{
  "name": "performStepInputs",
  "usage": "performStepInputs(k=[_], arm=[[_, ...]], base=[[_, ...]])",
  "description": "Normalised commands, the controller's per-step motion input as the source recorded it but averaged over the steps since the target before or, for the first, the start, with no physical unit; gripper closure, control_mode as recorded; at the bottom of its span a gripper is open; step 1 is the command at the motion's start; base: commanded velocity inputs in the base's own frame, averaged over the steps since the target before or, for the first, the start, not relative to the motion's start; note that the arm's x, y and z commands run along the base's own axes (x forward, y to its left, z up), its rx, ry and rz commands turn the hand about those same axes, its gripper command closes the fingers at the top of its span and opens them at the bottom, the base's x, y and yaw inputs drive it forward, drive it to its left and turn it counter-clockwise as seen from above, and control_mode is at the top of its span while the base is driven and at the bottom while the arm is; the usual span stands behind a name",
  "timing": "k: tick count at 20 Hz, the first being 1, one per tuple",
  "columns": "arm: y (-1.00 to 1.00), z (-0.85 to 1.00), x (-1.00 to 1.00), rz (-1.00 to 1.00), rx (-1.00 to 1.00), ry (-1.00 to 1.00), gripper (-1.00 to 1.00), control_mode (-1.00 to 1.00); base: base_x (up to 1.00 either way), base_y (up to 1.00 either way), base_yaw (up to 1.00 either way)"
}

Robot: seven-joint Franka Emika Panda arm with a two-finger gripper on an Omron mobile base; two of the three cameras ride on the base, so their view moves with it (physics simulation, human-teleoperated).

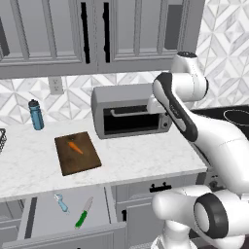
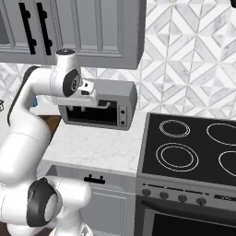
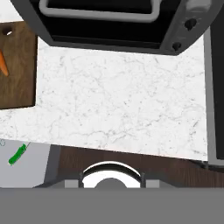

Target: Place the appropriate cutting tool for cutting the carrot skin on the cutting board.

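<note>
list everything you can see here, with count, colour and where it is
light-blue peeler with silvery head: 1, in the open drawer, left of the knife
green-handled knife with silver blade: 1, in the open drawer
small orange carrot: 1, on the board
dark brown wooden cutting board: 1, on the counter
grey toaster oven: 1, at the counter's back
blue bottle with dark cap: 1, back left of the counter
black stovetop: 1, right of the counter
white robot arm: 1, raised over the counter; tool's state cannot be told

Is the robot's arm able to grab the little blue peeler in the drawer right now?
Probably yes. The peeler lies uncovered in the open drawer, beside the green knife, with nothing over it. The arm is up by the toaster oven, so it must swing down left.
</note>
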Motion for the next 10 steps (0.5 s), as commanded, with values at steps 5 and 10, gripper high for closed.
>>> performStepInputs(k=[5, 10], arm=[[0.22, -0.11, -0.58, 0.02, 0.0, -0.04, -1.0, -1.0], [1.0, -0.54, -0.67, 0.0, -0.01, 0.02, -1.0, -1.0]], base=[[0.0, 0.0, 0.0], [0.0, 0.0, 0.0]])
